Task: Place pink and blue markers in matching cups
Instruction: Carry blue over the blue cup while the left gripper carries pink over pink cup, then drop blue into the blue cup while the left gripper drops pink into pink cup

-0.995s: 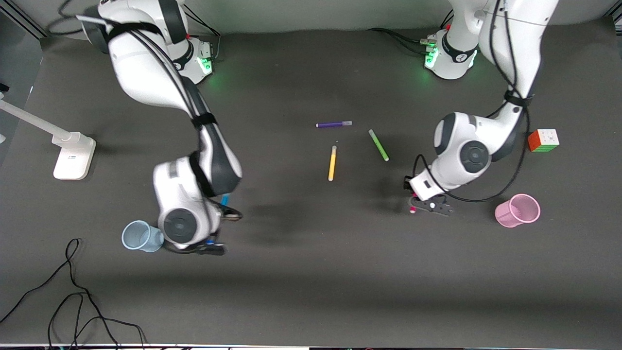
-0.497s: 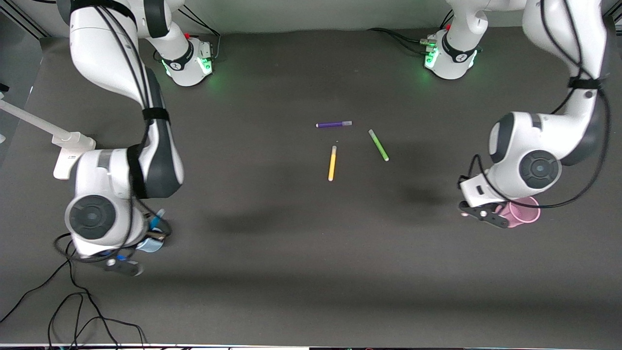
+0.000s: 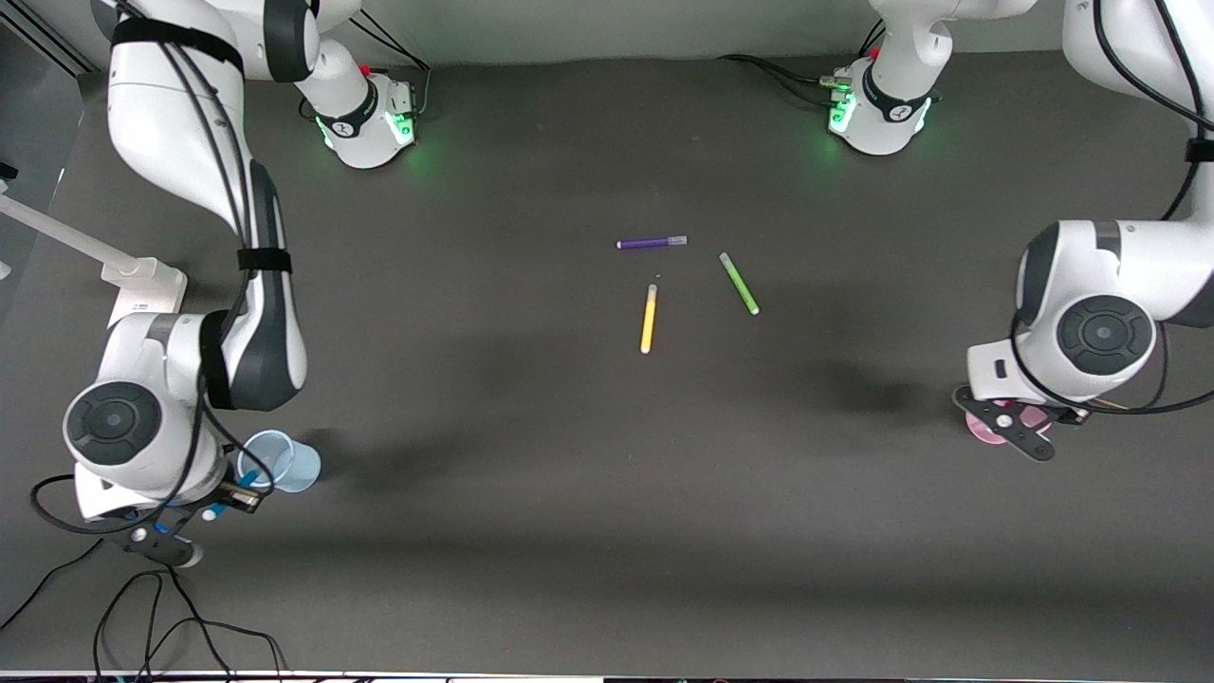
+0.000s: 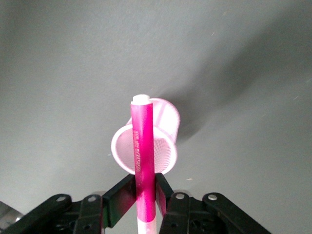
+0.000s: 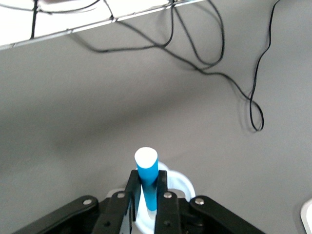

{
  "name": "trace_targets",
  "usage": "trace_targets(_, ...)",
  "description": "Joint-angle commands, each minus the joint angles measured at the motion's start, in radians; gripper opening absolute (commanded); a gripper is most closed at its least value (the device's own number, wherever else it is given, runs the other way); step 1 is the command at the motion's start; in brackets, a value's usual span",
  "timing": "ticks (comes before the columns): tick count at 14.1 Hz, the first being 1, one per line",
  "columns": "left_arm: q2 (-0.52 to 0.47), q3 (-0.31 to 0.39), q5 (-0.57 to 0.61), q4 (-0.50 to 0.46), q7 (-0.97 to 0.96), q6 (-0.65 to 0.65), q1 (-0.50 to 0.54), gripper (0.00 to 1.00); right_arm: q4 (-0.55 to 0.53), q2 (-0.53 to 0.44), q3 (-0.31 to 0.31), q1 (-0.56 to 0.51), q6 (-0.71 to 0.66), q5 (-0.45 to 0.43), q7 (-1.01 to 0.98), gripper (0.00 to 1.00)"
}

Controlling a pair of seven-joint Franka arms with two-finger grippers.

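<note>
My left gripper (image 3: 1010,429) is shut on the pink marker (image 4: 144,156) and holds it upright over the pink mesh cup (image 4: 168,122). In the front view the arm hides most of that cup (image 3: 982,429). My right gripper (image 3: 161,543) is shut on the blue marker (image 5: 147,180), which stands upright. The marker's lower end is at the rim of the pale blue cup (image 5: 184,181). That cup (image 3: 282,462) stands at the right arm's end of the table, beside the right wrist.
A purple marker (image 3: 652,243), a green marker (image 3: 739,283) and a yellow marker (image 3: 649,318) lie mid-table. A white stand (image 3: 142,304) is at the right arm's end. Black cables (image 3: 142,588) lie near the front edge, close to the blue cup.
Both arms swung outward with their markers: the right from mid-table past the blue cup toward the table's end, the left onto the pink cup, now covering it.
</note>
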Motion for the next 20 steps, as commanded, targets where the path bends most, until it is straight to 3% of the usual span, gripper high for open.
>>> trace_targets(1,0.008,-0.003,0.058,-0.012,0.105,0.022,0.012,0.0,-0.075,-0.04,0.004,0.002,0.071,-0.02,0.03,0.0)
trace_targets(8,0.005,-0.003,0.167,-0.063,0.142,-0.011,0.055,0.0,-0.274,-0.105,0.006,0.04,0.203,-0.035,0.016,0.0)
trace_targets(13,0.029,-0.003,0.178,-0.083,0.174,-0.008,0.078,0.0,-0.406,-0.15,-0.002,0.068,0.301,-0.075,0.014,0.0)
trace_targets(17,0.066,-0.003,0.215,-0.083,0.174,-0.001,0.077,0.0,-0.431,-0.155,-0.002,0.066,0.338,-0.075,0.016,0.0)
trace_targets(18,0.074,-0.003,0.233,-0.083,0.174,0.004,0.075,0.0,-0.431,-0.155,-0.002,0.066,0.338,-0.075,0.016,0.13)
trace_targets(20,0.089,-0.005,0.255,-0.081,0.17,0.021,0.068,0.0,-0.431,-0.153,-0.002,0.066,0.355,-0.075,0.016,0.63)
